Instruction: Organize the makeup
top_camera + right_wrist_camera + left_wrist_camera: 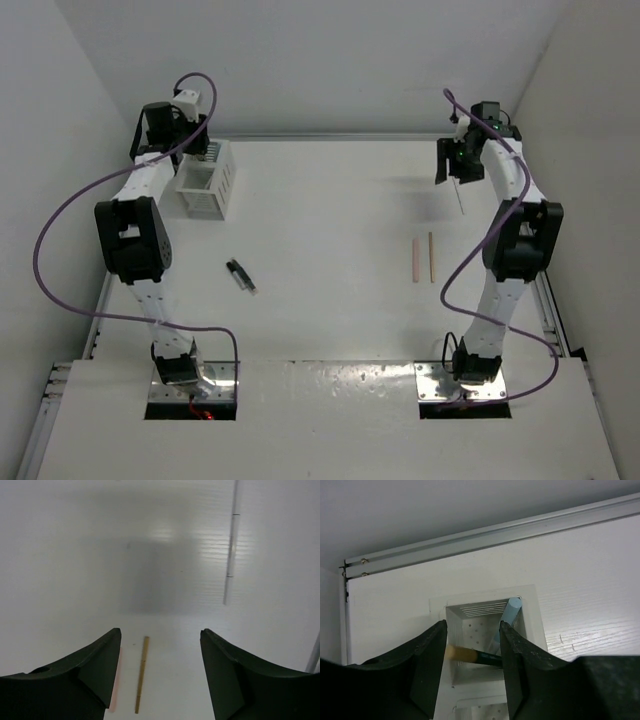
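Left gripper point(473, 630) hangs over the white slotted box point(205, 190) in the upper left of the top view, its fingers a moderate gap apart. In the left wrist view the black pencil with a gold end point(475, 656) spans that gap, running along the line between the fingers and not across it. It looks to rest in the compartment below instead of being pinched, though both its ends pass behind the fingers. The light blue stick point(508, 614) leans in the upper right corner of the same compartment.

Right gripper point(160, 630) is spread wide and empty, high at the upper right of the top view. The pink stick point(415, 261) and the tan stick point(431, 257) lie side by side but not touching, right of centre, below that gripper in the frame. Their long axes run up and down the picture, parallel. In the right wrist view the tan stick points almost straight up the frame at bottom centre, so the fingers' closing line crosses its length. The right arm is much the nearer, and I judge it need only draw back down the frame and descend.

The short black tube point(240, 276) lies on a diagonal left of centre, nearer the left arm. A thin pale stick point(459, 200) lies just below the right gripper.
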Controlling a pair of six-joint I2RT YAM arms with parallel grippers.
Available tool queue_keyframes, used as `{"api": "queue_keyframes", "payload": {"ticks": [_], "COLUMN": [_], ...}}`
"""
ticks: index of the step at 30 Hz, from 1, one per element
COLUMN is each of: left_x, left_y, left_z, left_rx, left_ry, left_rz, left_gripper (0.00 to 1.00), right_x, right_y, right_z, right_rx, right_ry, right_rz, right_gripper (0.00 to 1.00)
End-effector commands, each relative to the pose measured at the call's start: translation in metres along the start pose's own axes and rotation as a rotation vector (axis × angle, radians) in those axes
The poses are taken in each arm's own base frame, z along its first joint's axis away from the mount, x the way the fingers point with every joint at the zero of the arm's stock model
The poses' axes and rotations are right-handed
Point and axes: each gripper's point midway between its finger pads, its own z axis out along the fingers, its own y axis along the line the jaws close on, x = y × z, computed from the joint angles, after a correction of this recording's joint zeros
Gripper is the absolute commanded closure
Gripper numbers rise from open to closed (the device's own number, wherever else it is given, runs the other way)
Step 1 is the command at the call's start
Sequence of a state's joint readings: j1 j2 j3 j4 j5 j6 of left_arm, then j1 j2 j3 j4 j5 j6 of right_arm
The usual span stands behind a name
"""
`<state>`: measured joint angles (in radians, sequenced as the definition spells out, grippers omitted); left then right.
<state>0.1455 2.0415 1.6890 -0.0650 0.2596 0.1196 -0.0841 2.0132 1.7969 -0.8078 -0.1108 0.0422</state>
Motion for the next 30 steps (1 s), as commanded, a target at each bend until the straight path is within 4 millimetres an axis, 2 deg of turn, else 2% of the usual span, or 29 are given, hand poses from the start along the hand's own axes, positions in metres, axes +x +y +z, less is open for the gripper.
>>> {"api": "queue_keyframes", "payload": {"ticks": [1, 2, 3, 4, 5, 11, 15, 19, 27, 30], "left_x": [-0.070, -0.076, -0.081, -0.086, -0.093, -0.101, -0.102, -0.114, -0.122, -0.126], "left_y": [0.008, 0.008, 0.009, 0.007, 0.007, -0.002, -0.005, -0.004, -0.008, -0.008], "left_z": [-0.043, -0.047, -0.050, -0.051, -0.056, -0.061, -0.062, -0.067, -0.074, -0.078], "left_rx": [-0.034, -0.036, -0.037, -0.028, -0.030, 0.015, 0.029, 0.025, 0.023, 0.021], "left_ry": [-0.104, -0.114, -0.114, -0.125, -0.134, -0.151, -0.146, -0.166, -0.172, -0.181], "left_rz": [0.059, 0.062, 0.062, 0.065, 0.067, 0.050, 0.019, 0.027, 0.032, 0.043], "left_gripper": [0.48, 0.48, 0.47, 0.47, 0.47, 0.47, 0.47, 0.47, 0.45, 0.45], "right_x": [0.005, 0.006, 0.019, 0.016, 0.023, 0.026, 0.032, 0.045, 0.066, 0.073], "right_y": [-0.045, -0.051, -0.060, -0.068, -0.079, -0.102, -0.094, -0.085, -0.095, -0.096], "right_z": [0.016, 0.020, 0.037, 0.039, 0.050, 0.070, 0.085, 0.094, 0.110, 0.115], "right_rx": [0.110, 0.122, 0.127, 0.136, 0.156, 0.165, 0.070, 0.051, 0.106, 0.099], "right_ry": [0.077, 0.089, 0.141, 0.134, 0.158, 0.139, 0.163, 0.209, 0.296, 0.320], "right_rz": [0.037, 0.044, 0.052, 0.065, 0.066, 0.104, 0.090, 0.032, -0.006, -0.014], "right_gripper": [0.35, 0.36, 0.36, 0.36, 0.36, 0.38, 0.41, 0.42, 0.44, 0.51]}}
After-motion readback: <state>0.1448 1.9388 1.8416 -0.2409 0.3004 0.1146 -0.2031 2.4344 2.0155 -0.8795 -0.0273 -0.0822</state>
